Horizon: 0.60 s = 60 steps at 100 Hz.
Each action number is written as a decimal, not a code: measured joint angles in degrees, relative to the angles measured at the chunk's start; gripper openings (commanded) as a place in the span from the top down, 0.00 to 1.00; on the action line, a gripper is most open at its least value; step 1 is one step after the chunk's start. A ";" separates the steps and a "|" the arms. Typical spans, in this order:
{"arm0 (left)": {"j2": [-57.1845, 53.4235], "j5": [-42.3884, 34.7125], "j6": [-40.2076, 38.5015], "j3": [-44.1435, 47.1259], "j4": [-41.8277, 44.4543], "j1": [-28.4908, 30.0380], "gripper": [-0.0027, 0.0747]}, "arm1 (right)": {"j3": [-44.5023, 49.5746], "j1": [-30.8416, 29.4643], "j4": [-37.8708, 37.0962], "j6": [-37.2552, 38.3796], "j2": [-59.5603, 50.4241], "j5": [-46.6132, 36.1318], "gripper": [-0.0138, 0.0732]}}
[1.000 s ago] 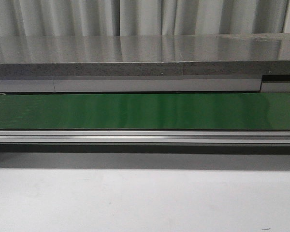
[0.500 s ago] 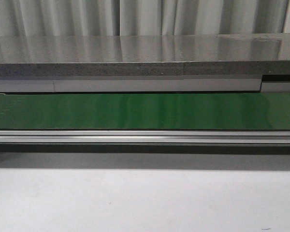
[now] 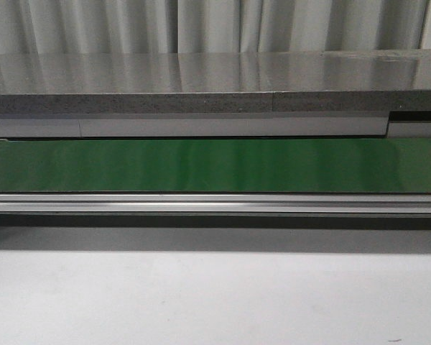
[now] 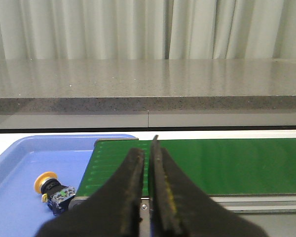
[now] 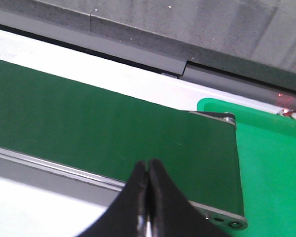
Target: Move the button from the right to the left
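Note:
The button (image 4: 52, 188), with a dark square body and an orange-yellow round cap, lies on its side in a blue tray (image 4: 19, 163) at the end of the green belt, seen only in the left wrist view. My left gripper (image 4: 147, 150) is shut and empty, over the belt's end, to the side of the button and apart from it. My right gripper (image 5: 147, 165) is shut and empty above the near edge of the green conveyor belt (image 5: 103, 128). Neither gripper nor the button shows in the front view.
The green belt (image 3: 215, 164) runs across the front view with a metal rail (image 3: 215, 203) in front and a grey stone counter (image 3: 201, 83) behind. A green tray (image 5: 271, 153) sits at the belt's end in the right wrist view. White table (image 3: 215, 295) lies in front.

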 measured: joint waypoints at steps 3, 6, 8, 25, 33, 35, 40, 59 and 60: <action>0.00 0.00 0.00 0.00 0.00 0.00 0.96 | 0.00 0.51 -0.36 0.13 -0.29 -0.09 0.92; 0.00 0.00 0.00 0.00 0.00 0.00 0.96 | 0.00 1.07 -1.03 0.52 -0.72 -0.21 0.92; 0.00 0.00 0.00 0.00 0.00 0.00 0.96 | 0.00 1.13 -1.53 0.97 -1.00 -0.32 0.92; 0.00 0.00 0.00 0.00 0.00 0.00 0.96 | 0.00 2.14 -9.63 10.59 -4.28 -0.30 0.92; 0.00 0.00 0.00 0.00 0.00 0.00 0.96 | 0.00 2.14 -15.30 17.96 -5.89 -0.30 0.92; 0.00 0.00 0.00 0.00 0.00 0.00 0.96 | 0.12 2.26 -16.66 19.82 -6.35 -0.30 0.92; 0.00 0.00 0.00 0.00 0.00 0.00 0.96 | 0.50 2.53 -19.68 23.89 -7.43 -0.43 0.92; 0.00 0.00 0.00 0.00 0.00 0.00 0.96 | 5.67 5.86 -26.26 33.95 -12.31 -4.63 0.92; 0.00 0.00 0.00 0.00 0.00 0.00 0.96 | 5.92 6.14 -26.27 34.16 -12.79 -4.77 0.92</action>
